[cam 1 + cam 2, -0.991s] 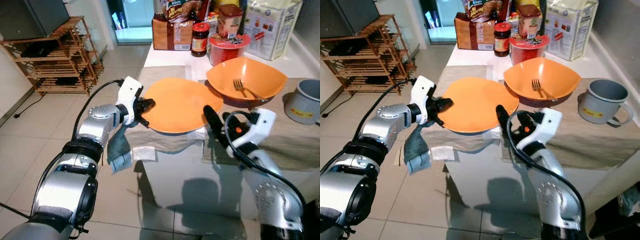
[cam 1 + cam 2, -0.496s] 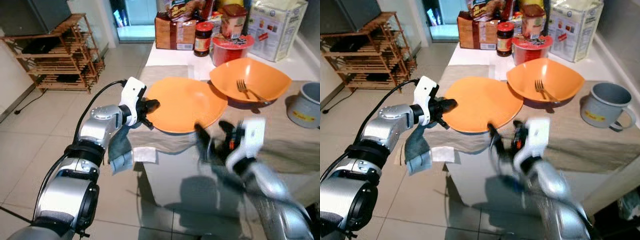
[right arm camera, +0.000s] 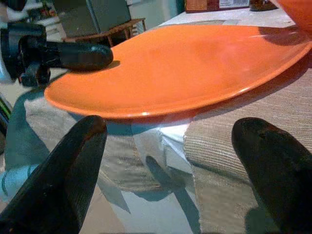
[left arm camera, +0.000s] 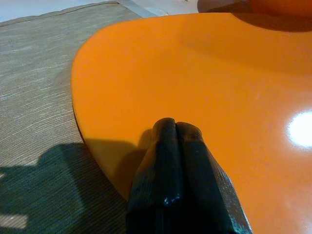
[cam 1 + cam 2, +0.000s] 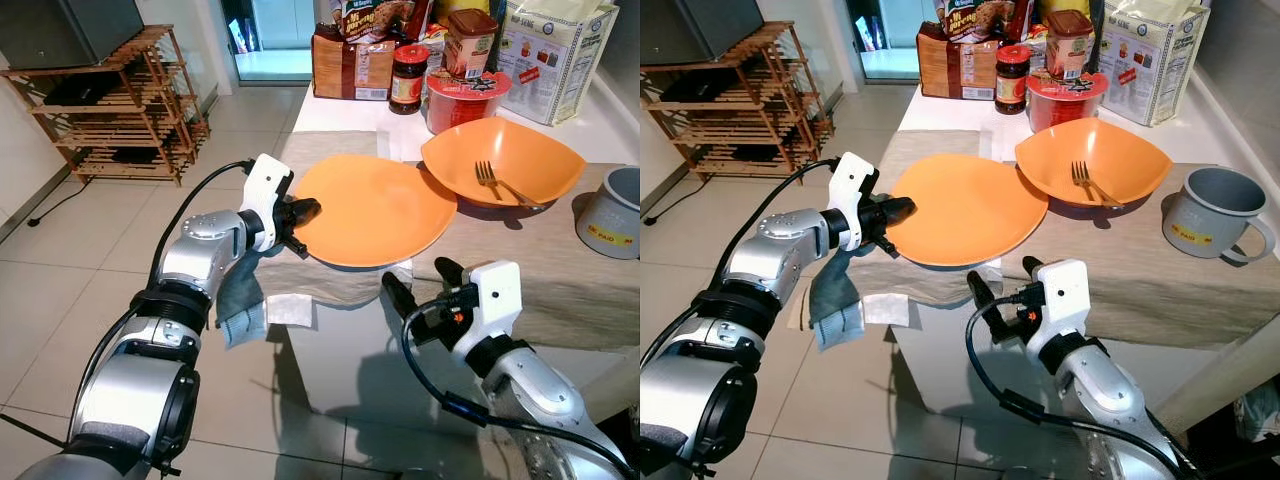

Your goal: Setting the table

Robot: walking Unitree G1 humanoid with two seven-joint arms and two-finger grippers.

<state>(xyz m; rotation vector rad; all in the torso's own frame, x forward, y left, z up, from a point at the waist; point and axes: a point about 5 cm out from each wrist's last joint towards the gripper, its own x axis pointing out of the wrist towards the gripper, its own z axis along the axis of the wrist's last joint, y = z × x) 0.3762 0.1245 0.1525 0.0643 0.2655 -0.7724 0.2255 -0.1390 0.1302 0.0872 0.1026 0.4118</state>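
Left gripper (image 5: 302,212): fingers pressed together on the near-left rim of the orange plate (image 5: 375,208), resting on top of it, not gripping it. The left wrist view shows the two black fingertips (image 4: 178,161) closed side by side on top of the plate surface.

Right gripper (image 5: 420,285): fingers spread wide, holding nothing, positioned just above the table's front edge, pointing roughly level toward the plate's near rim.

Plate position: on the grey-beige table runner (image 5: 560,290), at the table's front left, lying within the runner's edge on the left gripper's side. The left side lies down on the runner. The plate is round, so no long axis applies.

Adjacent items: an orange bowl (image 5: 502,160) touches or overlaps the plate's right rim. A fork (image 5: 498,184) lies inside the bowl, tines toward the far side. A grey mug (image 5: 1212,214) stands to the right.
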